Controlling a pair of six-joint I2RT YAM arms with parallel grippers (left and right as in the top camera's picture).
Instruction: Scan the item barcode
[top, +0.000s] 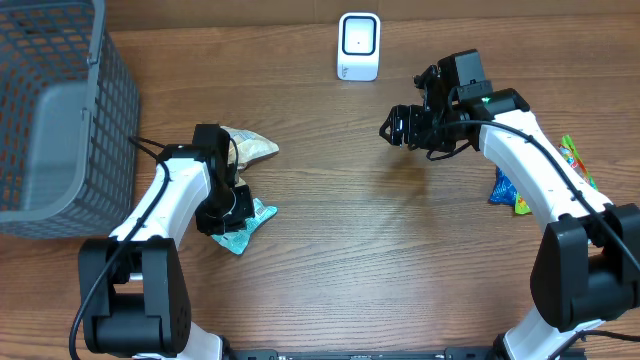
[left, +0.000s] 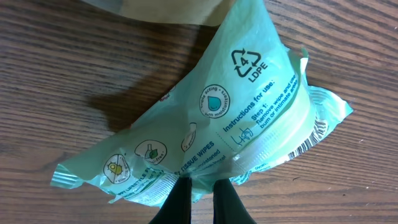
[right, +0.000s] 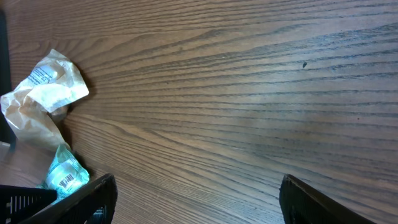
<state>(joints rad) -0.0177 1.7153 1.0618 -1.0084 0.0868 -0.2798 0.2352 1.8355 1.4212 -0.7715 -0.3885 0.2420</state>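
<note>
The left hand (left: 199, 186) is shut on the near edge of a pale green wipes packet (left: 236, 118), its two dark fingers pinching only a narrow strip of film. The packet lies flat on the bench (left: 74, 74) at the robot's left, its far tip just beside a cream wrapper (top: 250, 148). Across the bench the right hand (top: 400, 128) hangs with its jaws wide and nothing between them. The white scanner (top: 359, 46) stands at the far edge. A grey basket (top: 60, 110) sits far left and bright packets (top: 515, 195) far right.

I judge the main risk to be the shallow pinch: slick film could slide out on lifting, or the packet could sag and fold. The barcode (left: 314, 137) sits on a crinkled outer edge, so it may reach the scanner creased or turned away. The cream wrapper could be dragged along.

Readable print: a recycling triangle marked "4" and "LDPE", "Instructions for use:", "Step 1:", and "TISSUE WIPES". No brand name can be made out.
</note>
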